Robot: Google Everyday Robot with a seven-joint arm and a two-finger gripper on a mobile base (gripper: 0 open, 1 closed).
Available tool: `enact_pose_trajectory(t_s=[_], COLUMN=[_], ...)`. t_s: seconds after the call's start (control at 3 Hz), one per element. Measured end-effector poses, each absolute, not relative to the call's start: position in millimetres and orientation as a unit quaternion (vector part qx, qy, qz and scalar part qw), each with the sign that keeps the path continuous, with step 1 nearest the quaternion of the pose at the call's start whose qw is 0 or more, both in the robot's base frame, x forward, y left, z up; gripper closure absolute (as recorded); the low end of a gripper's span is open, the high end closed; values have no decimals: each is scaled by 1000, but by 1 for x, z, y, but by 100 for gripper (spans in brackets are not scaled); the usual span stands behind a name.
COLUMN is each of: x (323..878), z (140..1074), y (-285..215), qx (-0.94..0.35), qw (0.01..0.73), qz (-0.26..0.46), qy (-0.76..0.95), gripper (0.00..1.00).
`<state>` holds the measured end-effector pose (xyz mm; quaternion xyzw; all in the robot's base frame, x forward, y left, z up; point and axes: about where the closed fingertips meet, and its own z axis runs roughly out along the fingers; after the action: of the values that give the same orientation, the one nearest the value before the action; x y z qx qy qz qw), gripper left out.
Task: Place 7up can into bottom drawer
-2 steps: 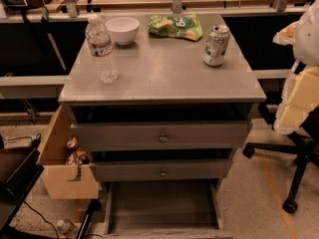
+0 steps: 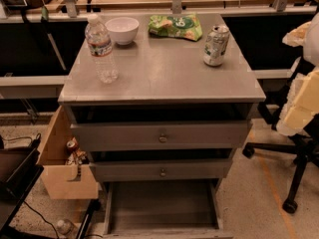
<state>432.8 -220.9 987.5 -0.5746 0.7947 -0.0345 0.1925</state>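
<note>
7up can (image 2: 216, 45) upright on the bench (image 2: 164, 78), bottom drawer (image 2: 164, 205) pulled out below, nothing shifted from the earlier frame.
Left to right: a light wooden box (image 2: 62, 176) hangs at the cabinet's left side with a reddish can (image 2: 73, 145) inside. On the bench stand a water bottle (image 2: 100, 49) near the left edge, a white bowl (image 2: 122, 30) behind it, a green snack bag (image 2: 175, 26) at the back and the 7up can near the back right corner, each where it stood before. The pale pincer (image 2: 301, 106) hangs off the bench's right edge, well apart from the can, placed as before; it is wide open.
</note>
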Motion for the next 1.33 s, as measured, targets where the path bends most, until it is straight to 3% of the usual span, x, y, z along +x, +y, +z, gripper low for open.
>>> enact_pose_trajectory(t_s=[0.33, 1.0, 1.33], x=[446, 556, 611], z=[986, 1016, 1034], y=[-246, -290, -294], qx=[-505, -389, -353], qw=[256, 485, 566], qz=[1, 72, 106], qy=[824, 780, 737], gripper=[0, 0, 0])
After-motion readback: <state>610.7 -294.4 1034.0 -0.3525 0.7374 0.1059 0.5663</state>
